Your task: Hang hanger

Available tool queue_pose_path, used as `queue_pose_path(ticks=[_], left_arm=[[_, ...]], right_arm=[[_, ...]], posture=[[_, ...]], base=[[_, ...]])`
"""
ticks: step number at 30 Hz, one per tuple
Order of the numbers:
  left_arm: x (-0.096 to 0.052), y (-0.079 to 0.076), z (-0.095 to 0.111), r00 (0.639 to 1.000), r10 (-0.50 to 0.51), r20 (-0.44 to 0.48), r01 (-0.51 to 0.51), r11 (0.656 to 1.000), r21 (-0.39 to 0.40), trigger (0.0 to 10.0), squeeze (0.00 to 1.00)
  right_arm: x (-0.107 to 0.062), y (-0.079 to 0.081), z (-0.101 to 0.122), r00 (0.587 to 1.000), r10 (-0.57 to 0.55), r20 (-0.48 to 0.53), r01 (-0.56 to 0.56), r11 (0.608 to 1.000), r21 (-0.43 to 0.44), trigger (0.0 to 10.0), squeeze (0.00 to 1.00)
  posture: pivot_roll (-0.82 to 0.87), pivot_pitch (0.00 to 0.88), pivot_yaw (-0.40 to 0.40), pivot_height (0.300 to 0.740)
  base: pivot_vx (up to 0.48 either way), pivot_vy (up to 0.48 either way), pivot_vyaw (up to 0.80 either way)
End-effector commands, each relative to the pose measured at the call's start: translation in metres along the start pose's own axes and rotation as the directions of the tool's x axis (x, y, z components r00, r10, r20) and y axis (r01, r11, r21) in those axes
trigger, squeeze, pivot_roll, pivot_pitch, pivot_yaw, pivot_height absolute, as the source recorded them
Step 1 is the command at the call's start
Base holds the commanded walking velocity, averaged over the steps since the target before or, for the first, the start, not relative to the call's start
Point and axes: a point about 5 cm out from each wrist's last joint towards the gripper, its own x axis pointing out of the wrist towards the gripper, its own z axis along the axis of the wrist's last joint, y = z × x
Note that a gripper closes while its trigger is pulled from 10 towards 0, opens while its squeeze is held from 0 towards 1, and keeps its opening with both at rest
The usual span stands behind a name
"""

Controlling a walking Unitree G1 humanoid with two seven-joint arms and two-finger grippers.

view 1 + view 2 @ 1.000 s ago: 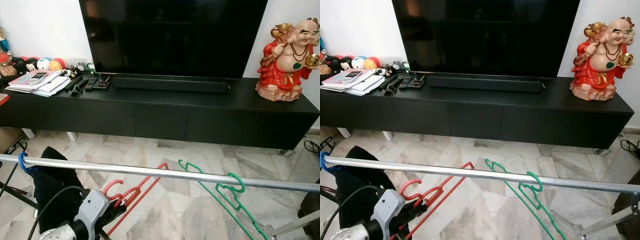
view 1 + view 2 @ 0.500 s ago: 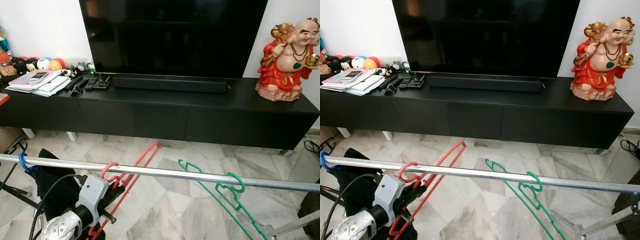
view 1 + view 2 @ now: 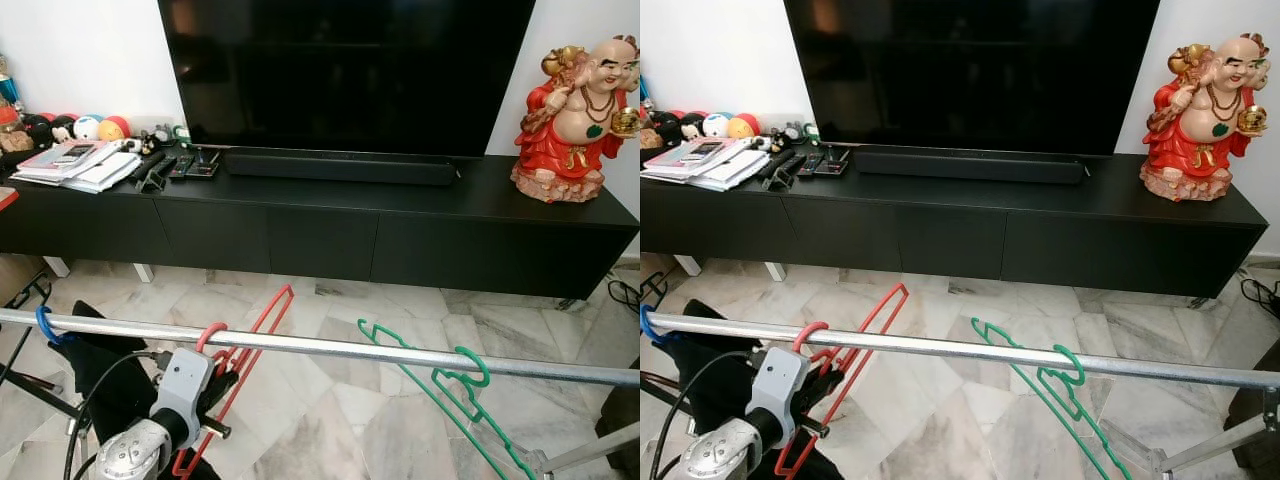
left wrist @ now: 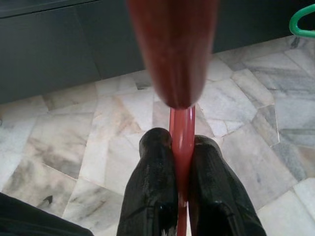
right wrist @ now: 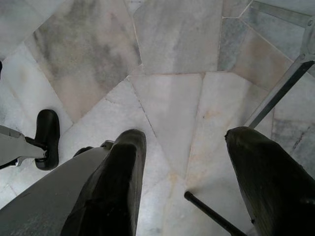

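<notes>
Rail (image 3: 400,351) runs across in front of the TV (image 3: 345,70). Green hanger (image 3: 450,390) hangs on it. Red hanger (image 3: 240,350) has its hook over the rail, left of the green one. Left gripper (image 4: 181,162) jaws squeeze the red hanger. Right gripper (image 5: 187,162) jaws are wide apart above the floor (image 5: 167,59).

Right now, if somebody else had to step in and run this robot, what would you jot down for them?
Left gripper: shut on the red hanger, holding it up at the metal rail.
Right gripper: open, idle, pointing down at the marble floor.
Done: the red hanger's hook is over the rail; a green hanger already hangs further to the right.
Left: check that the hook sits firmly, open the left fingers, and draw the arm back.
</notes>
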Motion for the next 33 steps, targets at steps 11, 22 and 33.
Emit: queue_pose_path(ticks=[11, 22, 33], left_arm=[[-0.013, -0.010, -0.020, 0.999, -0.013, -0.049, 0.009, 0.997, -0.075, 10.0, 1.00], [-0.062, -0.034, -0.001, 0.961, -0.275, 0.044, 0.277, 0.929, -0.246, 10.0, 1.00], [-0.087, 0.010, -0.029, 1.000, -0.011, -0.025, 0.000, 0.912, -0.410, 10.0, 0.84]], right_arm=[[-0.001, -0.001, -0.003, 1.000, -0.004, -0.003, 0.004, 1.000, 0.007, 10.0, 0.00], [-0.001, -0.002, -0.002, 1.000, -0.001, -0.002, 0.001, 1.000, 0.003, 10.0, 0.00], [0.000, 0.000, -0.001, 1.000, 0.004, -0.001, -0.004, 1.000, 0.002, 10.0, 0.00]], posture=[[0.15, 0.000, -0.010, 0.740], [0.19, 0.000, -0.020, 0.740], [0.20, 0.000, -0.018, 0.740]], base=[[0.000, 0.000, 0.00], [0.000, 0.000, 0.00], [0.000, 0.000, 0.00]])
